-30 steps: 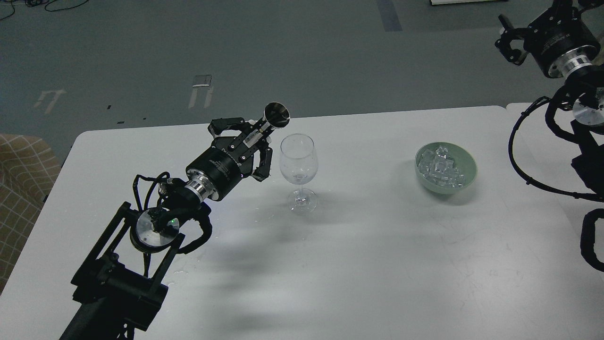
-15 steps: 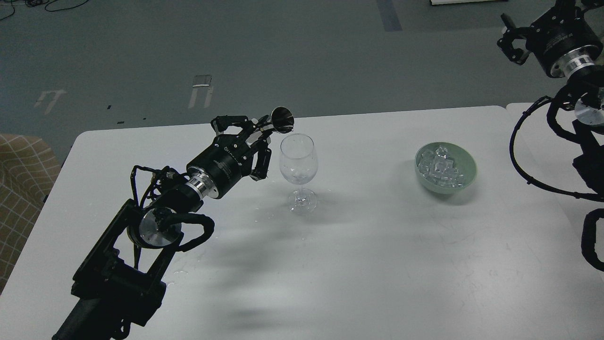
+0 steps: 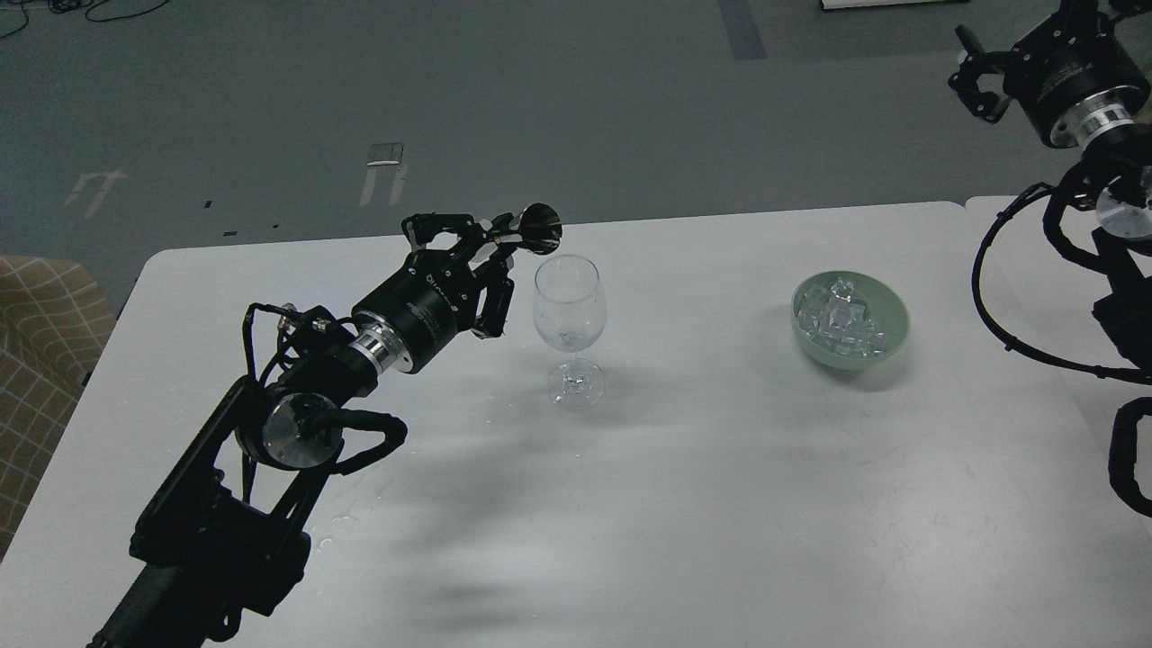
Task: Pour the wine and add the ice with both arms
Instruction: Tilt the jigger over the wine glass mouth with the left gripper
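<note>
A clear wine glass (image 3: 569,324) stands upright on the white table (image 3: 702,486). A little clear wine (image 3: 569,338) lies at the bottom of its bowl, barely visible. My left gripper (image 3: 490,247) is shut on a small shiny metal measuring cup (image 3: 538,227), tipped on its side with its mouth over the glass's left rim. A green bowl (image 3: 893,328) heaped with clear ice cubes (image 3: 841,319) sits to the right. My right gripper (image 3: 976,76) hangs high at the upper right, beyond the table's far edge, empty and seen small and dark.
Small water drops (image 3: 346,515) lie on the table near my left arm. A tan checked cushion (image 3: 40,360) shows at the left edge. A second white table surface (image 3: 1008,270) adjoins on the right, under my right arm's cables.
My left gripper has rolled and lowered the metal cup from pointing up to tipped over the glass rim. The left forearm shifted slightly left. The right arm barely moved.
</note>
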Controlling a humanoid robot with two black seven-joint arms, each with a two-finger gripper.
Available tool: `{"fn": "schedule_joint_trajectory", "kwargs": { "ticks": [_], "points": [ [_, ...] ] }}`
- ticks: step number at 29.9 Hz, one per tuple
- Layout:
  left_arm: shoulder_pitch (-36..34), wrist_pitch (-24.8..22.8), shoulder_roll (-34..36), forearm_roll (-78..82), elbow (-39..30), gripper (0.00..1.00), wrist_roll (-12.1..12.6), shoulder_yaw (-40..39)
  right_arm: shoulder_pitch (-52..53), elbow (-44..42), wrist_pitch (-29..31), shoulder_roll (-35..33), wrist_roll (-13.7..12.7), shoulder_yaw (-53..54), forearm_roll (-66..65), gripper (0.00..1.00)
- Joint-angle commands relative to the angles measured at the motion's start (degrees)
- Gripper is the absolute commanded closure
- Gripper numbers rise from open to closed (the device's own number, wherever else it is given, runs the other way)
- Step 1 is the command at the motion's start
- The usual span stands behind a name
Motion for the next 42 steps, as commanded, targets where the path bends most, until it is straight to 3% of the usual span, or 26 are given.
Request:
{"fn": "schedule_joint_trajectory", "kwargs": {
  "ticks": [1, 10, 42],
  "points": [
    [0.0, -0.8, 0.2, 1.6, 0.0, 1.00, 0.0, 0.0, -0.1, 0.4, 0.0, -0.1, 0.0, 0.0, 0.0, 0.00],
    [0.0, -1.3, 0.8, 4.4, 0.8, 1.00, -1.4, -0.2, -0.2, 0.7, 0.0, -1.3, 0.0, 0.0, 0.0, 0.00],
    [-1.9, -5.3, 0.8, 20.0, 0.3, 1.00, -1.4, 0.0, -0.5, 4.7, -0.2, -1.8, 0.0, 0.3, 0.0, 0.00]
  ]
}}
